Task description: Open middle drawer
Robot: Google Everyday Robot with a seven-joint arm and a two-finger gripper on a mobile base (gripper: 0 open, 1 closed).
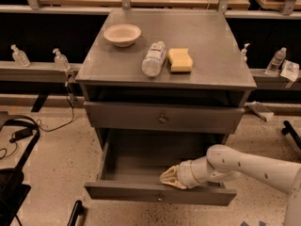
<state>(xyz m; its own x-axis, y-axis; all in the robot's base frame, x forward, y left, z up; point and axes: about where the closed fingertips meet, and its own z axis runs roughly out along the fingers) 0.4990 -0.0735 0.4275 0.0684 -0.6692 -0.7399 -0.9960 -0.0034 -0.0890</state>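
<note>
The grey cabinet (235, 79) shows two drawer fronts with small round knobs. The upper drawer (162, 119) is shut. Below it the middle drawer (122, 192) stands pulled out towards me, its inside open to view and its knob (160, 197) on the near front. My gripper (169, 178) comes in from the right on a white arm (244, 166). It sits low inside the open drawer, just behind the front panel and a little right of the knob. Anything under the open drawer is hidden.
On the cabinet top lie a white bowl (122, 34), a plastic bottle (154, 59) on its side and a yellow sponge (180, 60). Small bottles stand on ledges left (60, 59) and right (276, 60). Black cables and a dark frame (16, 140) are on the floor at left.
</note>
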